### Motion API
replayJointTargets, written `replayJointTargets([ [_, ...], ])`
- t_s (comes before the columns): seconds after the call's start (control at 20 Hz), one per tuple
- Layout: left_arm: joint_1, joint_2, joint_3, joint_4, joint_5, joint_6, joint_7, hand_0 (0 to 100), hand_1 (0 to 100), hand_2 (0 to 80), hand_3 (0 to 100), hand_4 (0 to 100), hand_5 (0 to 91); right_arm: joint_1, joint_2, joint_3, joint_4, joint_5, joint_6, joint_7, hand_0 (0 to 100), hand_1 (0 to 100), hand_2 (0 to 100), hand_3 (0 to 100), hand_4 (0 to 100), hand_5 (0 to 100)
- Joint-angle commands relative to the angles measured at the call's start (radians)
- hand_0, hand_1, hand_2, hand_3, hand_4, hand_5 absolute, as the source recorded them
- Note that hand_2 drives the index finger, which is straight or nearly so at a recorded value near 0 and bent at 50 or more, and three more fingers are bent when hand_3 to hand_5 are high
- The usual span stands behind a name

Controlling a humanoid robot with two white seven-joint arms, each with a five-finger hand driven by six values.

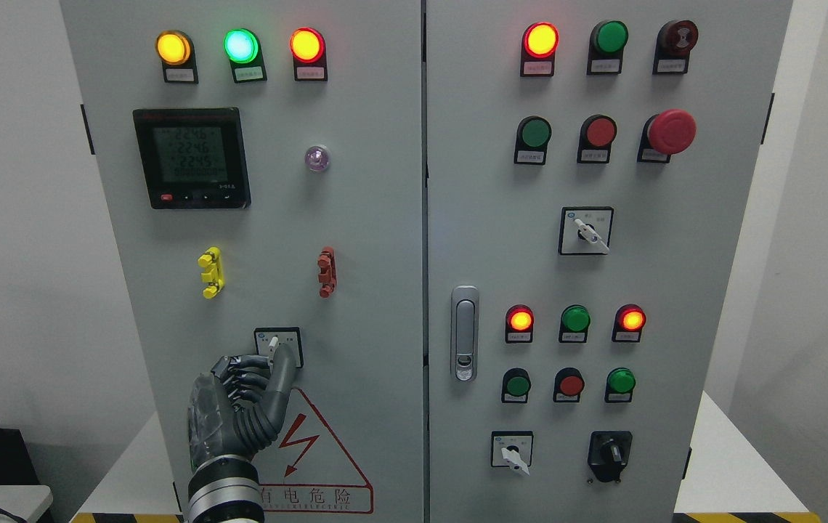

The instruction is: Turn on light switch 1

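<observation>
L hand (pixel 240 396) thumb touching rotary switch (pixel 277 346), fingers curled.

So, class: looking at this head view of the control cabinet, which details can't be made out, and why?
- Rotary switch: partly covered by the left robot hand; its setting is hidden.
- Label plates, e.g.: print too small.
- Meter: digits blurred.
- Warning sign: left part hidden by the hand.
- Right arm: out of view.
</observation>
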Motion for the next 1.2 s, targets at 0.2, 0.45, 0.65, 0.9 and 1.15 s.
replayJointTargets([
  [0.2, -0.003, 0.000, -0.011, 0.000, -0.001, 0.012, 0.000, 26, 46, 50.3, 75, 80, 80.3, 0.000, 0.000, 0.000, 0.000, -0.018, 0.001, 0.000, 12, 39, 0, 0, 0, 0],
  [0.45, -0.005, 0.000, -0.011, 0.000, -0.002, 0.012, 0.000, 26, 44, 50.4, 75, 80, 80.2, 0.000, 0.000, 0.000, 0.000, -0.018, 0.001, 0.000, 12, 39, 0, 0, 0, 0],
  [0.65, -0.005, 0.000, -0.013, 0.000, -0.004, 0.012, -0.002, 28, 43, 50.5, 75, 80, 80.1, 0.000, 0.000, 0.000, 0.000, -0.018, 0.001, 0.000, 12, 39, 0, 0, 0, 0],
  [0.9, -0.006, 0.000, -0.013, 0.001, -0.005, 0.014, -0.002, 32, 41, 50.7, 75, 80, 79.9, 0.000, 0.000, 0.000, 0.000, -0.018, 0.001, 0.000, 12, 39, 0, 0, 0, 0],
  [1.15, -0.014, 0.000, -0.013, 0.001, -0.007, 0.021, -0.003, 32, 41, 50.7, 75, 80, 79.9, 0.000, 0.000, 0.000, 0.000, -0.017, 0.001, 0.000, 12, 39, 0, 0, 0, 0],
])
